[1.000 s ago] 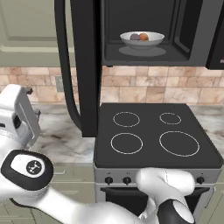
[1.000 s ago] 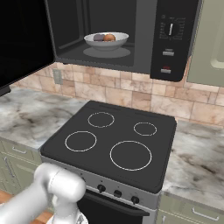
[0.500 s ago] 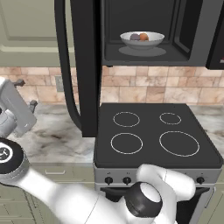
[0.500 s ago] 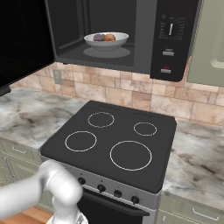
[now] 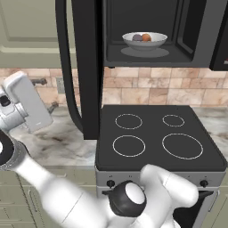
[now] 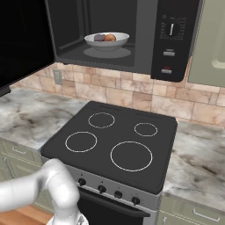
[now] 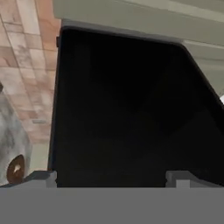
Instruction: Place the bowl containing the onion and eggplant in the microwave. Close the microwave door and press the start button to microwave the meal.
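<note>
The white bowl (image 5: 144, 39) is sitting inside the microwave (image 6: 145, 39) cavity, holding the onion (image 5: 146, 37) and the dark eggplant (image 5: 137, 38). The black door (image 7: 127, 113) is standing open, directly facing the hand, close.

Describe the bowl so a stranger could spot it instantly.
Look above the black stovetop into the open microwave. On its floor sits the bowl, wide, shallow and glossy white, holding the onion and eggplant.

1 bowl (image 5: 144, 41), 1 onion (image 5: 146, 38), 1 eggplant (image 5: 137, 38)
</note>
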Motion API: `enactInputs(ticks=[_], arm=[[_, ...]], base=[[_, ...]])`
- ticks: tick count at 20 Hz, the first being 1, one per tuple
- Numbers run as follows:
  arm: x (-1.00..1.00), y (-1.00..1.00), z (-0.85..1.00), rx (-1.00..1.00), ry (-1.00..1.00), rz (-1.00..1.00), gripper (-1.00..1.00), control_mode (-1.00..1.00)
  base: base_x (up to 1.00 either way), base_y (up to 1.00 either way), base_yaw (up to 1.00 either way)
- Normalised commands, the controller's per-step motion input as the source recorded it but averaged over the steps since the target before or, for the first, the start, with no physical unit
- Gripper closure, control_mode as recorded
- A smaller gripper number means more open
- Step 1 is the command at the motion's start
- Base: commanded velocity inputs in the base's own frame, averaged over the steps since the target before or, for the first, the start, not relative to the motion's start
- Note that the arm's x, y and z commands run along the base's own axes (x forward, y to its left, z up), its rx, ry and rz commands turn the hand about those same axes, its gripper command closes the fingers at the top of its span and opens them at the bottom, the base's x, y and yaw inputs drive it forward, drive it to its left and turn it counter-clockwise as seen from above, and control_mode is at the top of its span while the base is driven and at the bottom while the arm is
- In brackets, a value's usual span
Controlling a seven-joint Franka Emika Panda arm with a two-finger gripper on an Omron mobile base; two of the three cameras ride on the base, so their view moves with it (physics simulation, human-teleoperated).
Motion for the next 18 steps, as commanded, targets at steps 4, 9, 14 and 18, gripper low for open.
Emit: enactInputs(ticks=[4,9,14,18], arm=[[-0.04,-1.00,0.06,0.09,-0.09,-0.38,-1.00,-1.00],[-0.41,-1.00,0.12,0.14,-0.16,-0.31,-1.00,-1.00],[-0.78,-1.00,0.03,0.13,-0.25,-0.22,-1.00,-1.00],[-1.00,-1.00,0.00,0.16,-0.24,-0.16,-1.00,-1.00]], base=[[0.00,0.00,0.00],[0.00,0.00,0.00],[0.00,0.00,0.00],[0.00,0.00,0.00]])
